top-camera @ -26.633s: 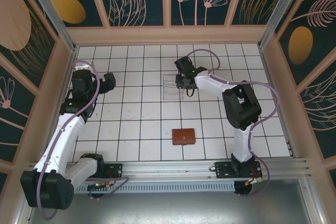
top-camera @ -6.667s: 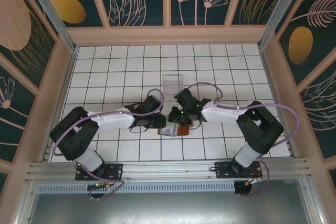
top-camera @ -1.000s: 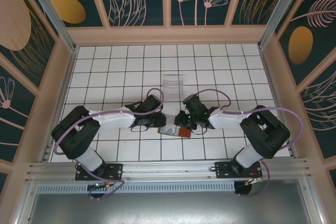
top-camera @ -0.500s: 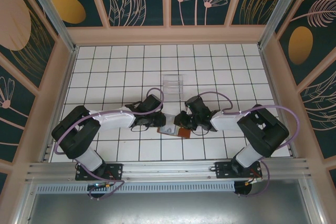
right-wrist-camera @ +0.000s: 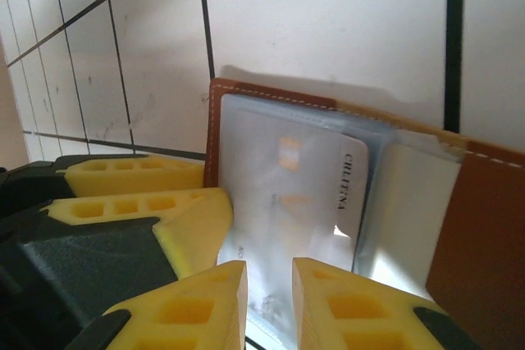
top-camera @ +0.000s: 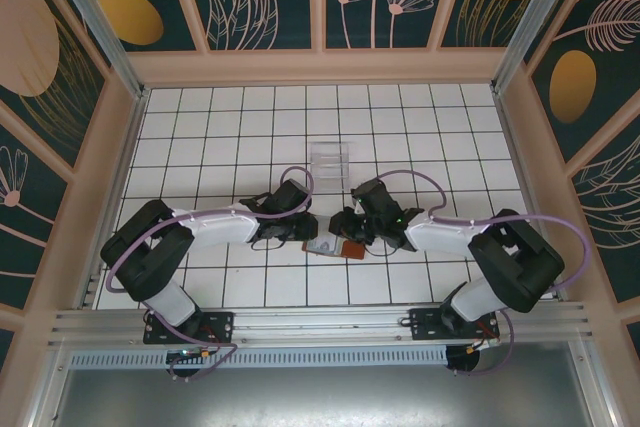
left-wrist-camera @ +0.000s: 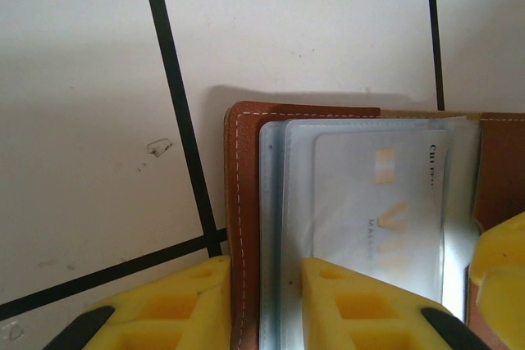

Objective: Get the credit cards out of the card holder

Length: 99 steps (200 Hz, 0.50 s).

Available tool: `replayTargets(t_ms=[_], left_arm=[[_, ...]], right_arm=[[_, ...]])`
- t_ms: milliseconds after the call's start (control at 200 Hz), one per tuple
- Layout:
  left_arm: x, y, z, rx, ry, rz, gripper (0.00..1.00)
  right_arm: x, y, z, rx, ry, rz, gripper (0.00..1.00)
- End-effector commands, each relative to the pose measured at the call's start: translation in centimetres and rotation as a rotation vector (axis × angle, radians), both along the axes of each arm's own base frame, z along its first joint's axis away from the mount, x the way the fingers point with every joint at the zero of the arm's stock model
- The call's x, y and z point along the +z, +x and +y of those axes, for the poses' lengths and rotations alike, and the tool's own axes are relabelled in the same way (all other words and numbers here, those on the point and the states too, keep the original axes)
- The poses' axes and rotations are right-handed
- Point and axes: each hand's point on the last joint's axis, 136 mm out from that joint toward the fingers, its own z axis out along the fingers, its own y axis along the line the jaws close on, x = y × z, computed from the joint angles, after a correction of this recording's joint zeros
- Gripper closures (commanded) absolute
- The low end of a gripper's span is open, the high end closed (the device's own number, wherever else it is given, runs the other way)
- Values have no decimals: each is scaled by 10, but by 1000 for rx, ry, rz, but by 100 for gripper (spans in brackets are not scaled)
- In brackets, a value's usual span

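Note:
The card holder [top-camera: 349, 248] lies open on the white tiles between both arms, brown leather [left-wrist-camera: 242, 202] framing clear sleeves. A pale credit card [left-wrist-camera: 377, 194] sits in the top sleeve, and its near end [right-wrist-camera: 287, 194] reaches past the sleeve. My left gripper [top-camera: 308, 234] is part open around the holder's left edge [left-wrist-camera: 267, 293], leather and sleeve edges between its yellow fingers [right-wrist-camera: 139, 176]. My right gripper [top-camera: 343, 230] hovers low over the card's near end [right-wrist-camera: 271, 301]. Its jaws stand a narrow gap apart, with the card's face showing between them and nothing pinched.
A clear plastic tray [top-camera: 330, 159] stands a few tiles behind the holder. Wooden walls [top-camera: 130, 147] close in the tiled floor on the left, right and back. Both arms lie low and stretched toward the middle.
The right arm has swung its elbow further right while its gripper has moved from near the clear tray to the holder, and its jaws have closed a little. The left arm has swung in and down to the holder, and its jaws have closed most of the way.

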Motion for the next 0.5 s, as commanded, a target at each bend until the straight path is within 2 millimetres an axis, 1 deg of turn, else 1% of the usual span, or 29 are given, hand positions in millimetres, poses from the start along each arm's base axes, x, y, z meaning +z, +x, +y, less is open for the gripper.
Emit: replayTargets(t_ms=[0,15,25,35,110,215,380,490], left_arm=[[-47,-33,39,-1,194,135,73],[-47,-33,39,-2,194,135,73],[-52,-35,41,-3,208,148,73],[-53,-35,42,-2,212,150,73],[-54,-35,43,-1,215,153,73],[-55,-36,44,-3,218,154,73],[-57,-37,44,-5,224,160,73],[-58,-37,45,-5,229,161,73]], right_arm=[[3,-1,9,28,28,3,78],[0,-1,8,24,20,10,78],[-1,-1,8,22,15,12,78],[-3,-1,6,18,8,16,78],[-16,-2,-1,2,-41,39,78],[-26,-3,-7,-12,-84,52,79],[-36,-4,-16,-27,-132,69,80],[-34,-2,-21,-47,-147,50,80]])
